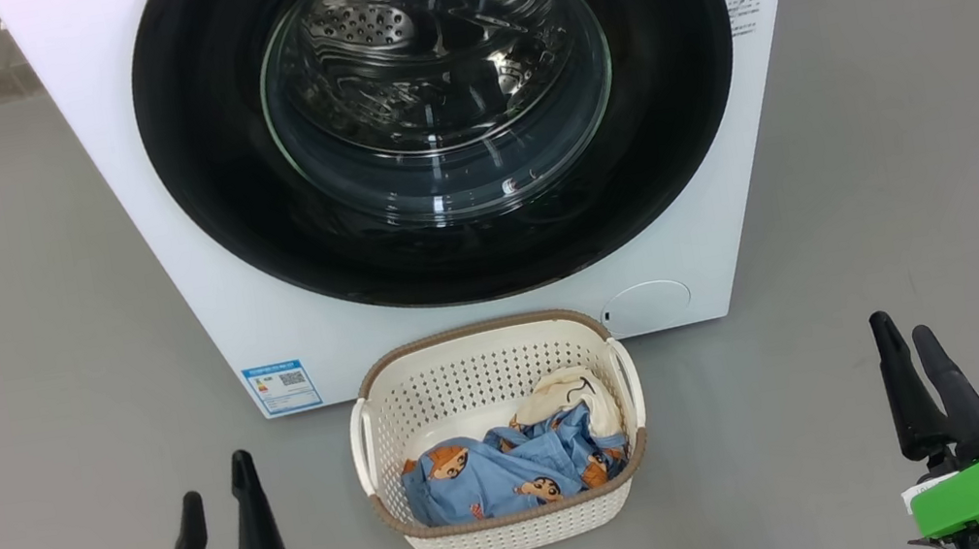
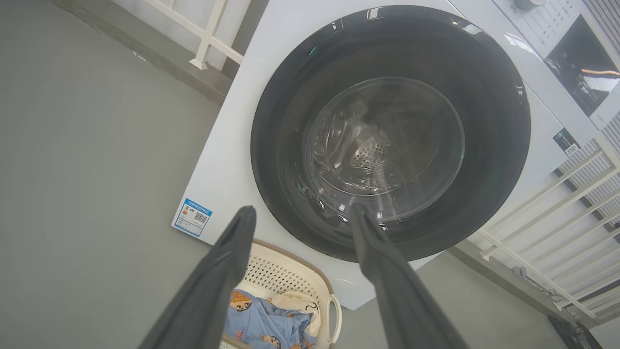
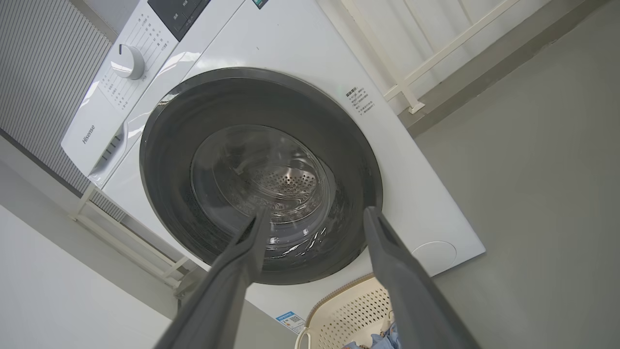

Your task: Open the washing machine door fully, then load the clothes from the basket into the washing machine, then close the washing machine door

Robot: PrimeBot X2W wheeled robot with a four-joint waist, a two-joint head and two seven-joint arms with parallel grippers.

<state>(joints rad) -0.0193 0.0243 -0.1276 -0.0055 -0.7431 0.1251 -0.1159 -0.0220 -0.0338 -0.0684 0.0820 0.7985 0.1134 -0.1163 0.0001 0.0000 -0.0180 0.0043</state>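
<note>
Noting L claw (image 1: 215, 480) at lower left: fingers spread wide, nothing held. Ahead & to its right, door (image 1: 435, 87) of washer (image 1: 266, 349) sits shut, betw. both arms; L arm nearer. Basket (image 1: 478, 327) on floor just in front of washer, below door, clothes (image 1: 511, 472) inside. R claw (image 1: 901, 327) at lower right: also wide open, empty. Judgement: door-opening step not begun; handle side can't be told.

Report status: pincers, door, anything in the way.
Both open and empty: left pincer, right pincer. The washing machine door shut. The clothes in basket, sitting right below the door.
</note>
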